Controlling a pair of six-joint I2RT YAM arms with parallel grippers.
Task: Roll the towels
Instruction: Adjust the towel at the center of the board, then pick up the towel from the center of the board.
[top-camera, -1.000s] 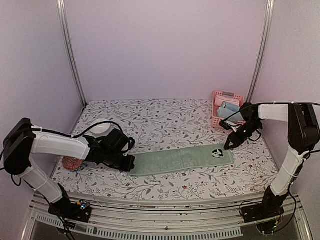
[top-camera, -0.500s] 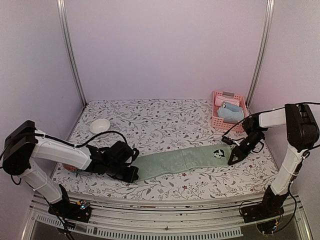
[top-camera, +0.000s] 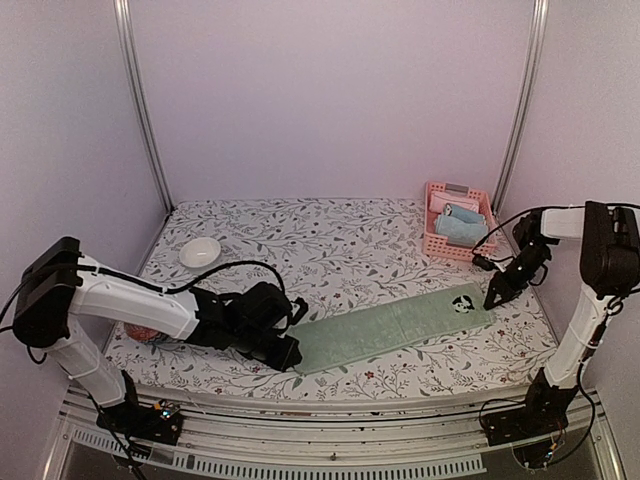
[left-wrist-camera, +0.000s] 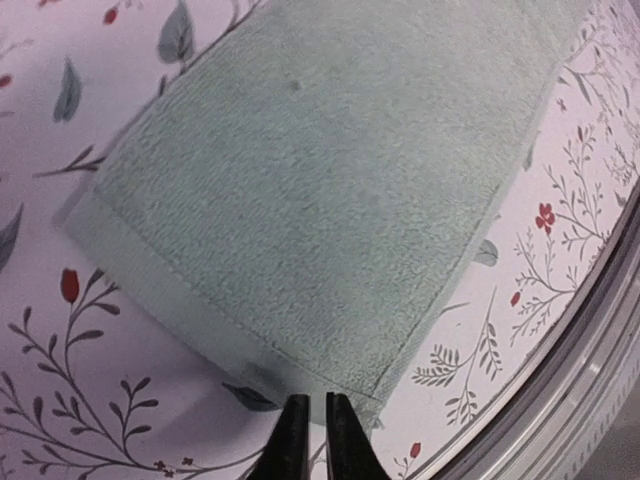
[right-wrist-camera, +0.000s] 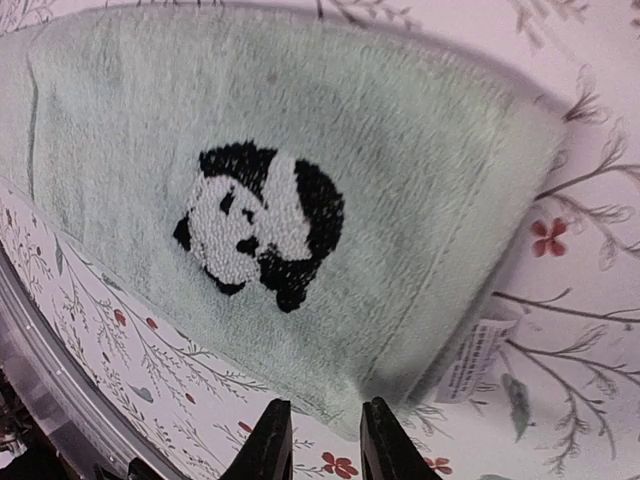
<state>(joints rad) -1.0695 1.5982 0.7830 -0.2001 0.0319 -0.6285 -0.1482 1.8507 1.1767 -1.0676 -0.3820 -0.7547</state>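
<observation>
Sage-green terry lies stretched flat on the flower-printed table (top-camera: 330, 240). The sage-green towel (top-camera: 390, 325) is one long unrolled strip, slanting from the left end effector (top-camera: 290, 353) at one short end to the right end effector (top-camera: 492, 299) at the other.

The left end effector sits low over the towel's corner nearest the table's front edge. In the left wrist view its fingertips (left-wrist-camera: 292, 425) stand almost together, with only a slit between them. The stitched hem reaches right up to them, but whether any cloth is pinched in that slit cannot be told. A metal rail (left-wrist-camera: 590, 330) runs along the table's edge just to one side of this end effector.

The right end effector hangs at the opposite hem. Its fingertips (right-wrist-camera: 272, 435) are parted and released, and the towel's edge comes into the gap between them. Whether they press on the cloth cannot be told. The panda patch (right-wrist-camera: 262, 225) lies face up just ahead of these fingers. A white care label (right-wrist-camera: 474, 357) pokes out from under the hem to one side of them, flat on the table.

Beyond the right end effector, toward the back corner, stands the pink slatted basket (top-camera: 431, 225). The light blue towel (top-camera: 460, 230) lies inside it, apart from the green one. A white bowl (top-camera: 200, 251) rests well behind the left end effector.
</observation>
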